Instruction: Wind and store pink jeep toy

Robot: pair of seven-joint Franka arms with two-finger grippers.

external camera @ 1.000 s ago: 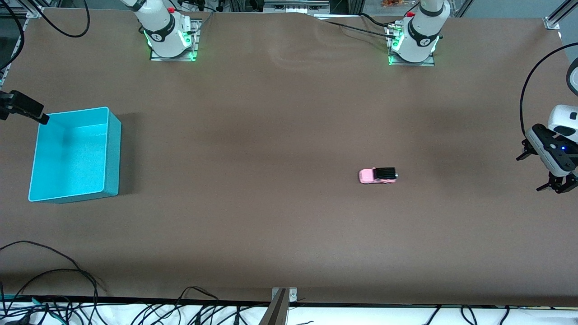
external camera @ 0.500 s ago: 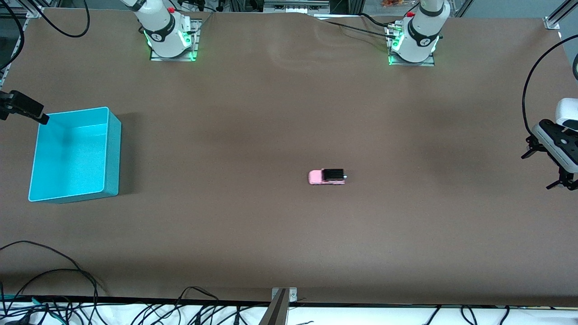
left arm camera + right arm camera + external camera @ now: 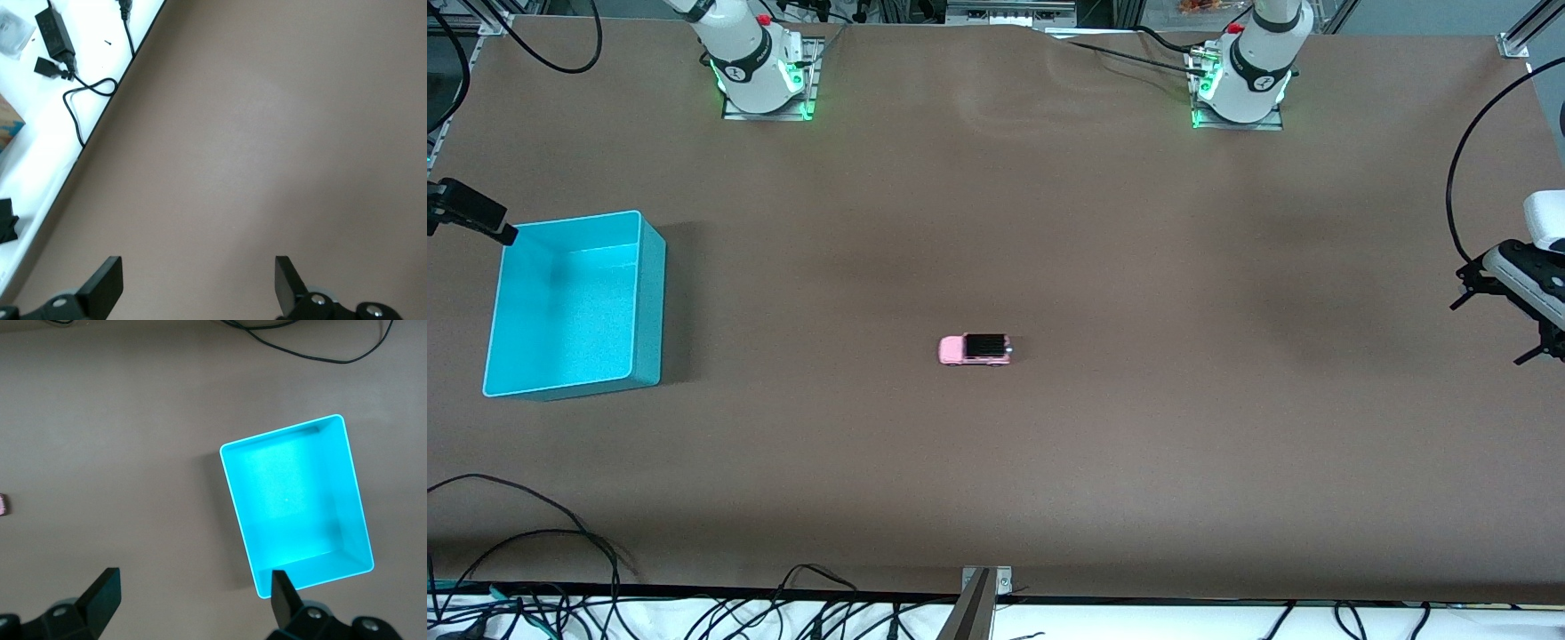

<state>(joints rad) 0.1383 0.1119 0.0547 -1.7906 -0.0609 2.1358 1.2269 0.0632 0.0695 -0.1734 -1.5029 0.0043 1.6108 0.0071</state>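
The pink jeep toy point(image 3: 975, 349) stands on its wheels near the middle of the brown table, its pink nose toward the turquoise bin point(image 3: 651, 293). A sliver of the jeep shows at the edge of the right wrist view point(image 3: 2, 505). My left gripper point(image 3: 1498, 327) is open and empty, up over the left arm's end of the table; its wrist view point(image 3: 199, 283) shows only bare table between the fingers. My right gripper point(image 3: 193, 595) is open and empty, high over the table beside the bin point(image 3: 313, 570); part of it shows in the front view point(image 3: 476, 213).
The bin is empty and sits at the right arm's end of the table. Cables point(image 3: 534, 551) and a metal bracket point(image 3: 980, 600) lie along the table's near edge. A power adapter with cables point(image 3: 57, 33) lies off the table edge by the left gripper.
The jeep has rolled across the table toward the bin, away from the left gripper. The left gripper has drawn back toward its end of the table. The right gripper has barely moved.
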